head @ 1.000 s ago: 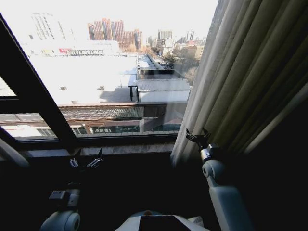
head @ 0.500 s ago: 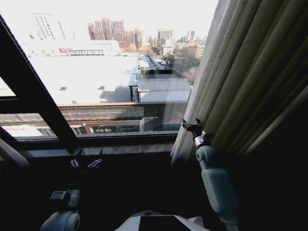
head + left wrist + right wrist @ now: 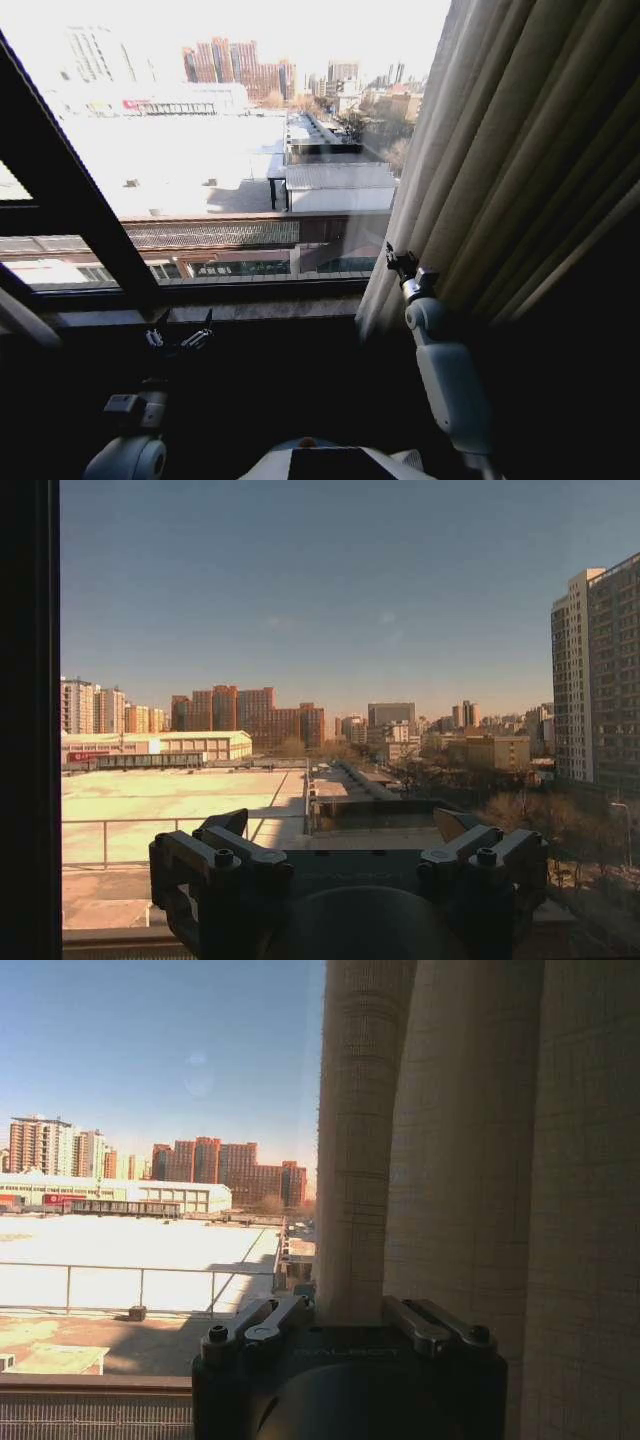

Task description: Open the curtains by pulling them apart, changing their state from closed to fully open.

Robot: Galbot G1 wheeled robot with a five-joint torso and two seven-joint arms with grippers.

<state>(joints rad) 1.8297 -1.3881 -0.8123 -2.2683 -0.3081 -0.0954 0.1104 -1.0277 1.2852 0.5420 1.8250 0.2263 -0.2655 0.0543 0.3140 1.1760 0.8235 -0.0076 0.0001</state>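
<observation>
Right hand, fingers closing, sits against the curtain edge: final step, needing a further outward push; left hand idles spread.

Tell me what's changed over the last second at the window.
The right end effector rose and shifted left, in against the inner edge of the curtain, closing on its leading pleat. The left end effector stayed low by the windowsill; the curtain hangs unchanged.

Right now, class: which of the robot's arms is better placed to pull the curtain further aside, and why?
The right. The right gripper is raised against the curtain's inner edge, fingers closing. The left gripper sits low by the window sill, far from any fabric.
</observation>
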